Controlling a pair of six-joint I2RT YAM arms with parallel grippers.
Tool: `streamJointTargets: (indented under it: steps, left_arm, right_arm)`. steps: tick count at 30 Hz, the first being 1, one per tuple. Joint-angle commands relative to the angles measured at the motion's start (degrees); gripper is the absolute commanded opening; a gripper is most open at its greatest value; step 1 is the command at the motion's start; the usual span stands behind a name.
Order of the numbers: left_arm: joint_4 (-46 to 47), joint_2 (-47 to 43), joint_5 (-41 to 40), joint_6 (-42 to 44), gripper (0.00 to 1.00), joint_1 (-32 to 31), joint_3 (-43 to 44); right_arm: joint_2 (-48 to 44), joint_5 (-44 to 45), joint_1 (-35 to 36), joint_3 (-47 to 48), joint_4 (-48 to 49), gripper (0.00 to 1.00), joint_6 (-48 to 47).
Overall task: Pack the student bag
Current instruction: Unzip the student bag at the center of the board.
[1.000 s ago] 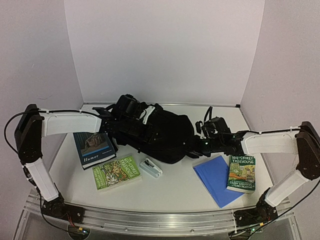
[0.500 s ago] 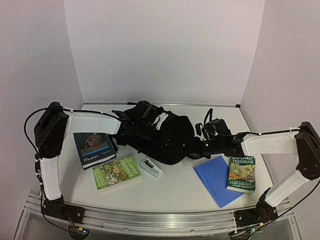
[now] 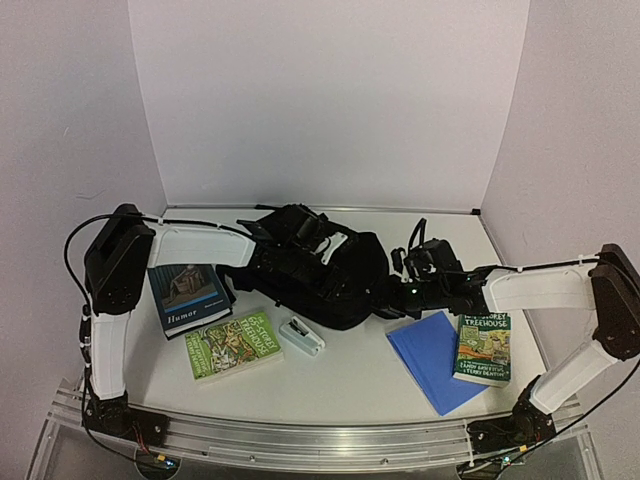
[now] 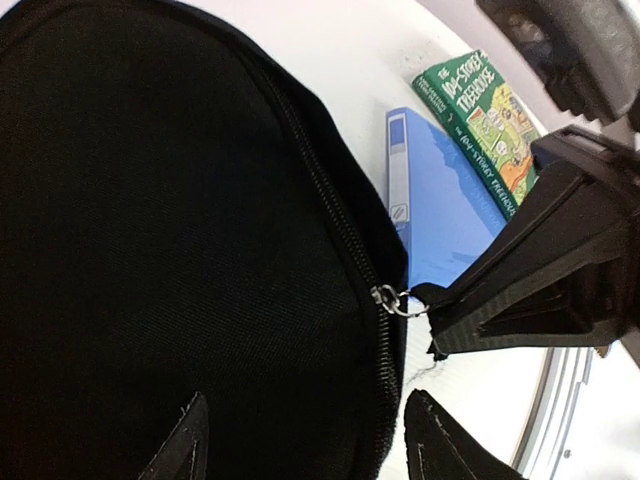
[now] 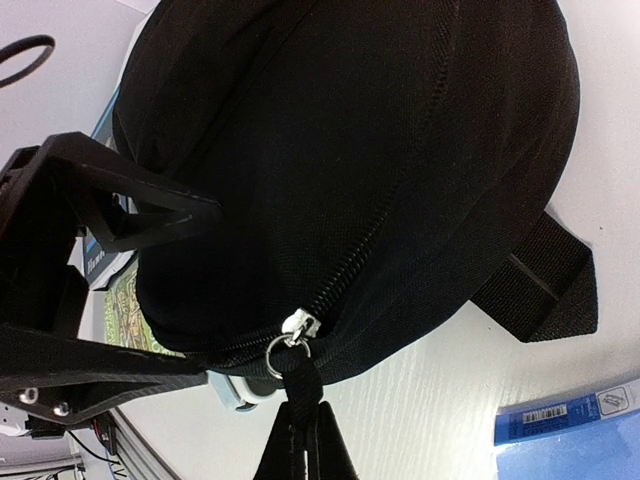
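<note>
The student bag [image 3: 322, 268], a big black fabric backpack, lies in the middle of the table. My right gripper [image 5: 300, 440] is shut on the black pull strap of the bag's zip, just below the silver slider [image 5: 300, 325] at the bag's right end. My left gripper [image 4: 310, 450] hangs open over the same end of the bag [image 4: 180, 230]. One of its fingertips is above the black fabric, the other above the white table beside the zip line. Nothing is between the left fingers. The zip slider [image 4: 386, 298] sits just ahead of them.
A blue folder [image 3: 432, 358] and a green Treehouse book [image 3: 483, 346] lie right of the bag. A dark "Humor" book [image 3: 188, 295], a green book [image 3: 233, 343] and a small white device [image 3: 301, 335] lie to the left front. White walls stand on three sides.
My left arm has swung right and forward across the bag, bringing its gripper near the zip slider, with its jaws slightly narrower. The right arm and the bag have stayed put.
</note>
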Motion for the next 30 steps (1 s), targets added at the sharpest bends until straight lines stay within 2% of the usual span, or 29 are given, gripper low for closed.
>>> streamJointTargets:
  steps: [1, 9, 12, 16, 21, 30]
  left_arm:
    - [-3.0, 1.7, 1.2, 2.2, 0.59, -1.0, 4.3]
    - [-3.7, 1.2, 0.4, 2.6, 0.12, -1.7, 3.1]
    - [-4.1, -0.7, -0.3, 2.2, 0.0, -1.9, 0.8]
    - [-4.2, -4.8, -1.4, 1.2, 0.0, -2.0, -3.5]
    - [-5.6, -11.0, -2.7, 0.2, 0.0, -2.1, -9.1]
    - [-10.9, -19.3, -10.8, 0.6, 0.0, -2.1, -14.7]
  right_arm:
    - [-1.5, 0.3, -0.1, -0.5, 1.6, 0.0, 0.4]
    - [-1.3, 2.9, -0.1, 0.0, 1.1, 0.0, 0.8]
    - [-1.9, 8.3, -0.1, 1.7, -2.3, 0.0, 0.7]
    - [-1.6, 17.3, -0.1, 6.8, -12.3, 0.0, -1.1]
    - [1.0, 25.8, -0.2, 12.7, -19.7, 0.0, -2.0]
    - [7.2, 27.4, -5.2, 18.8, -21.5, 0.0, -5.6]
